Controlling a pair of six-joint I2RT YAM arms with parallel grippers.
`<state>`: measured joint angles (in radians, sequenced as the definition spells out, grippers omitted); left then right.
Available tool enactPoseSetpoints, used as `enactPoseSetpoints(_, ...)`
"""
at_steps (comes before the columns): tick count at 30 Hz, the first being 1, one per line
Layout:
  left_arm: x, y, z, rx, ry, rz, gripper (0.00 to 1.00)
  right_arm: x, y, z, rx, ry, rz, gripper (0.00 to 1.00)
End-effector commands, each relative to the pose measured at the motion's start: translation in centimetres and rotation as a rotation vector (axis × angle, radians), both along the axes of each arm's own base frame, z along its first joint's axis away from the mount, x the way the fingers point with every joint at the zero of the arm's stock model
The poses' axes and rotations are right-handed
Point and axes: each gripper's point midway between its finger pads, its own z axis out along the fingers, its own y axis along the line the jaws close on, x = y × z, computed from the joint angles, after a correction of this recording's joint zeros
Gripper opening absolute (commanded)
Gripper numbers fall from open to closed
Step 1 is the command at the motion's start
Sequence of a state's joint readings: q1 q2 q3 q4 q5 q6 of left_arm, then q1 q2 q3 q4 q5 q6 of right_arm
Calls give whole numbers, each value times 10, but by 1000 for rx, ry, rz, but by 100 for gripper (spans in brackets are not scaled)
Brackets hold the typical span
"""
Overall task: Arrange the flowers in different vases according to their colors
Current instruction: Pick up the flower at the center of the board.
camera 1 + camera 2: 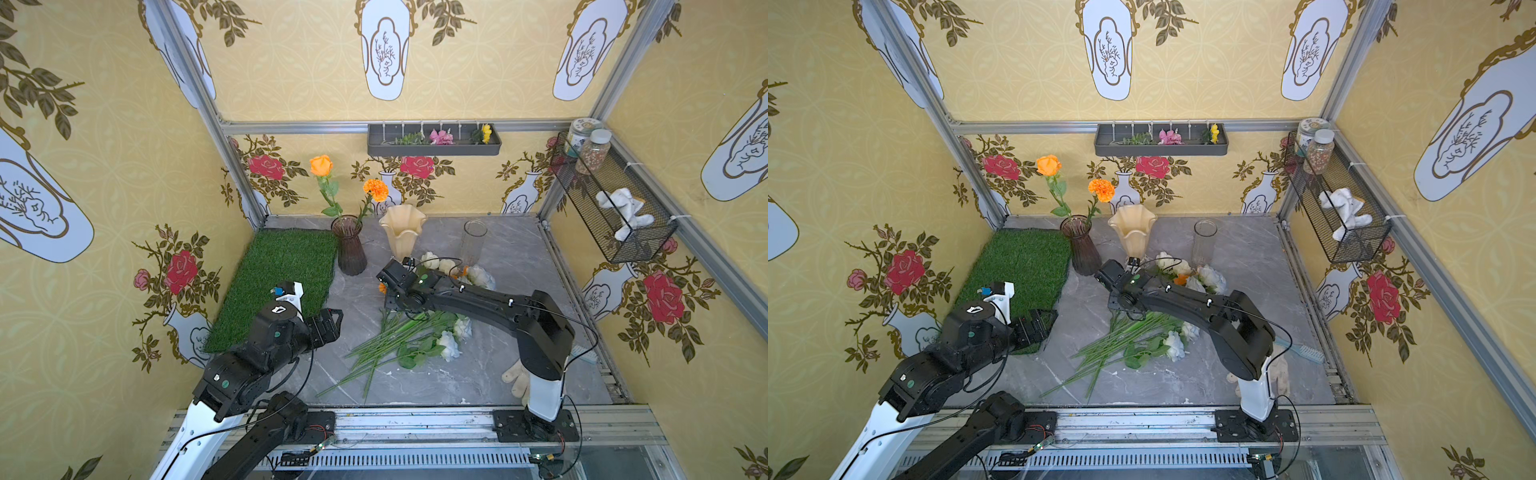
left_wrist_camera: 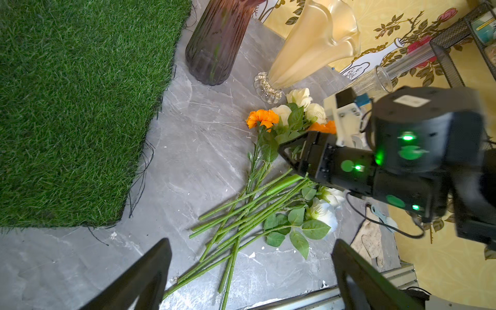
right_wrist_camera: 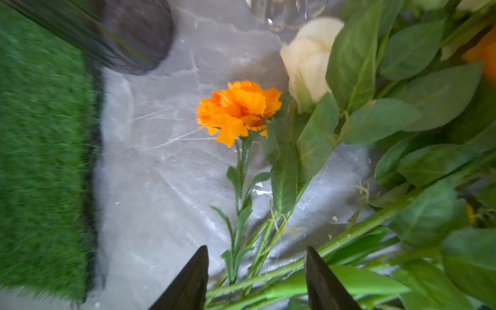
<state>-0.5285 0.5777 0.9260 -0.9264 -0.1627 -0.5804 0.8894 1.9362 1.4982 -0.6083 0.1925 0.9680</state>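
Right hand [image 3: 256, 248] is low over the flower heap [image 2: 241, 214]. Its jaws stand at a middling gap and straddle several stems, pinched on none as far as the wrist view shows. Left hand [image 2: 252, 241] is spread wide and empty, well apart from the dark purple vase [image 1: 351, 249] over the near edge of the grass mat [image 1: 278, 274]. The purple vase already holds an orange rose [image 1: 321, 165] and a marigold [image 1: 376, 190]. The cream vase [image 1: 402, 228] just beside it looks empty, as does the clear cylinder [image 1: 473, 241] farther off. The likely target is the loose marigold [image 3: 239, 110], lying on the table near the purple vase's foot, nearer than the rest of the heap.

- **Mixed grasp:** The marigold's thin stem runs between the jaws together with at least one other stem, and a thick stem crosses under them. Closing here could catch more than one flower, and a cream rose [image 3: 308, 61] would then ride into the purple vase.
- **Dragged heap:** Leaves overlap, so a lift may pull the whole heap toward the purple vase.
- **Knocked vases:** A long stem swung in low could hit the purple vase or the two standing flowers. The cream vase has a narrow foot and looks easiest to tip, and neither hand steadies any vase.
- **Weak hold:** A pinch on the thin stem leaves the head heavy and free to droop or twist.
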Motion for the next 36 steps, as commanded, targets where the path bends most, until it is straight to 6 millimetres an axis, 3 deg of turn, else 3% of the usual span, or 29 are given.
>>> enactPoseSetpoints(1, 2, -1, 3, -7, -19, 0, 94, 11, 15, -13, 76, 23, -38, 50)
enactPoseSetpoints(9, 1, -2, 4, -14, -26, -9, 95, 22, 30, -43, 55, 60, -47, 46)
enactPoseSetpoints(19, -1, -3, 9, -30, -46, -20, 95, 18, 32, -75, 2, 92, -93, 37)
enactPoseSetpoints(23, -2, -2, 10, -34, -54, -20, 95, 21, 34, -80, 3, 93, -104, 21)
enactPoseSetpoints(30, -2, -2, 11, -35, -56, -20, 95, 37, 35, -46, 38, -17, -134, 0)
enactPoseSetpoints(36, -1, -2, 9, -30, -48, -17, 95, 55, 41, -2, 101, -150, -136, 0)
